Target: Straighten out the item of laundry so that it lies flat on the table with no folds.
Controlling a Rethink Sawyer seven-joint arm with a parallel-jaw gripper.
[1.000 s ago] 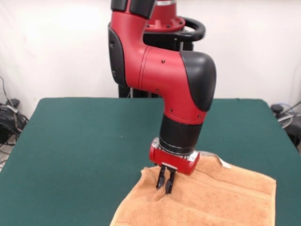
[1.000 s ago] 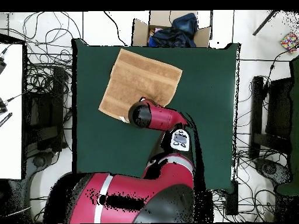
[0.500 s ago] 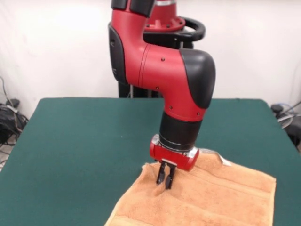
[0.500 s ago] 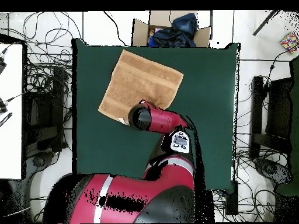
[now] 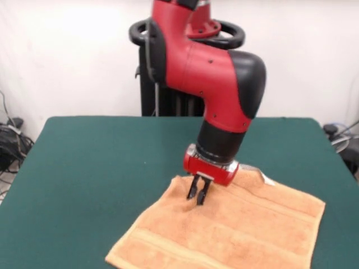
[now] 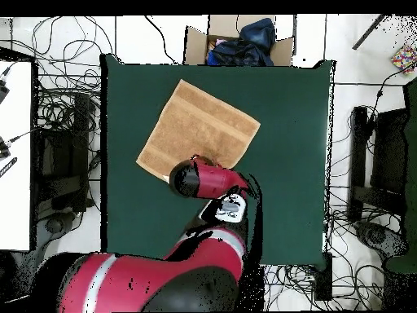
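Note:
The orange-tan towel (image 5: 241, 230) lies spread on the dark green table (image 5: 101, 162), at its near right in the front view, with its bands showing and a small white tag (image 5: 268, 180) at the far edge. My gripper (image 5: 197, 194) points straight down at the towel's far left corner, its fingers (image 5: 202, 191) close together and pinching the cloth there. A small ridge of cloth rises at the pinch. In the overhead view the towel (image 6: 199, 122) sits turned like a diamond on the table (image 6: 285, 147), and the arm's wrist hides the gripper.
A cardboard box (image 6: 236, 41) with dark cloth in it stands just past the table edge in the overhead view. Cables lie on the floor around the table. A white surface (image 6: 15, 155) is at the left.
The arm has swung and drawn the pinched corner farther onto the table. The towel has slid and turned with it, and more of it now shows in the front view.

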